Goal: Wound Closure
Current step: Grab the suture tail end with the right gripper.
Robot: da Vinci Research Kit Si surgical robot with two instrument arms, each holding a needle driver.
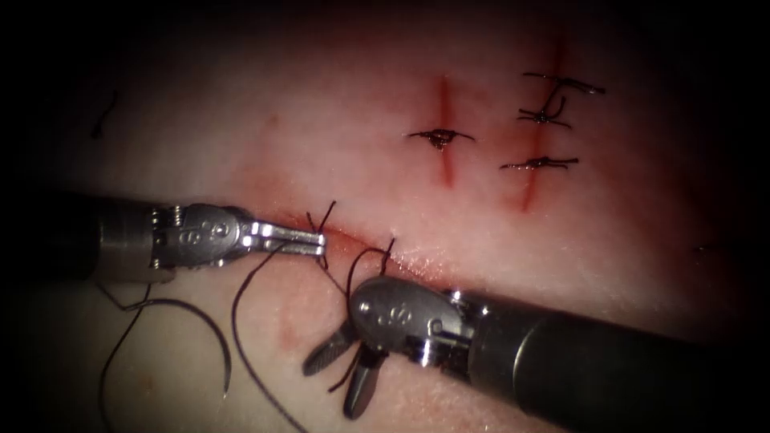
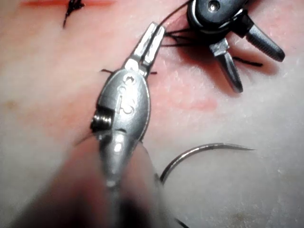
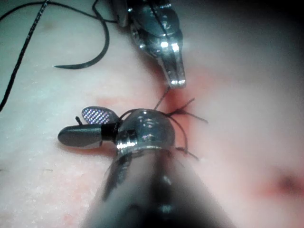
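The cut [image 1: 417, 261] runs across the tissue [image 1: 561, 240], with red fluid along it. At its left end my left tool [image 1: 317, 239] [image 2: 156, 31] [image 3: 176, 80] is shut on the thread [image 1: 241, 321] beside a stitch with upright thread ends [image 1: 325, 216]. My right tool [image 1: 330, 391] [image 2: 259, 71] [image 3: 73, 124] stands open just below the cut and grips nothing. Thread loops around the base of its jaws [image 3: 110, 129]. The curved needle [image 1: 204, 329] [image 2: 204, 149] [image 3: 90, 59] lies free on the tissue at the lower left, outside the tissue and held by neither tool.
Two more short cuts lie at the upper right, one with a single knotted stitch [image 1: 439, 136], the other with three [image 1: 541, 163]. A loose thread scrap [image 1: 104, 120] rests at the far left. Slack thread curls across the tissue below the left tool.
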